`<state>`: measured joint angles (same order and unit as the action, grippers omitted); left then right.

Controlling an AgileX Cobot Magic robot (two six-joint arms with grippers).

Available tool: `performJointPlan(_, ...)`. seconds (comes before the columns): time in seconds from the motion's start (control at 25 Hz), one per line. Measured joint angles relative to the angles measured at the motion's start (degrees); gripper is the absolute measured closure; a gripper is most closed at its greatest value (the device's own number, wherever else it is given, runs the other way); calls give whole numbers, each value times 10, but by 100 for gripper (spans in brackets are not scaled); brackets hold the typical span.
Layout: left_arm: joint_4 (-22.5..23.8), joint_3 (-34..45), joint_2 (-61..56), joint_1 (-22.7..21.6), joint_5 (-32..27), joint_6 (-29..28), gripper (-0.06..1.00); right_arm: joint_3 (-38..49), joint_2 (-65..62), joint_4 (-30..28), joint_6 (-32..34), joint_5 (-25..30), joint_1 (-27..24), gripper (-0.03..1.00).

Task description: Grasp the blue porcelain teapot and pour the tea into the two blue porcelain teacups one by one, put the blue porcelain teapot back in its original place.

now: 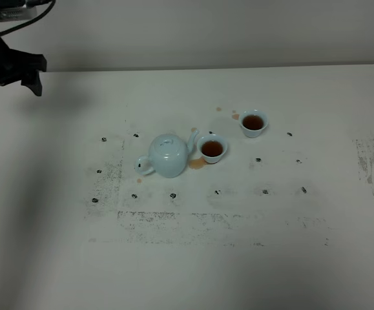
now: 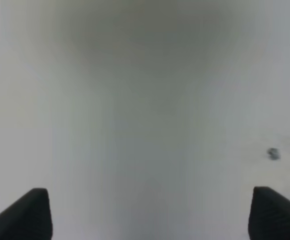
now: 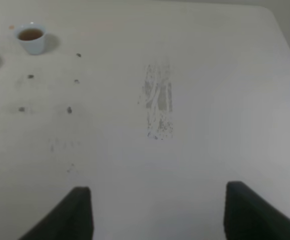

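The left claw (image 2: pixel 145 212) is spread wide over the bare white worktop (image 1: pixel 187 271), holding nothing, and the right claw (image 3: pixel 157 212) is spread wide and empty too. The blue teapot (image 1: pixel 168 155) stands upright mid-worktop, spout toward the near teacup (image 1: pixel 212 148). The far teacup (image 1: pixel 253 123) stands apart; both hold what looks like brown tea.

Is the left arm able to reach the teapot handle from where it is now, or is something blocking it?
Probably yes. The left gripper is open and empty at the far left corner, and the table between it and the blue porcelain teapot is bare. The handle points toward that side.
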<state>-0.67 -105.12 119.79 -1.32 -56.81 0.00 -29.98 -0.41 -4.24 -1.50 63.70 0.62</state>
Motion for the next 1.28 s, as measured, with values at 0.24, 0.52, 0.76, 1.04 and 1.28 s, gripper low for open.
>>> performJointPlan(0.24,23,3,-52,-3,-68,-18,87,0,0,0,0,0,0,43)
performJointPlan(0.52,21,160,-217,-3,-100,-15,87,0,0,0,0,0,0,43)
performJointPlan(0.76,-34,386,-433,-3,-54,16,87,0,0,0,0,0,0,43)
performJointPlan(1.04,-47,633,-660,-3,-45,20,87,0,0,0,0,0,0,43)
performJointPlan(1.28,-58,766,-850,-3,-45,20,87,0,0,0,0,0,0,43)
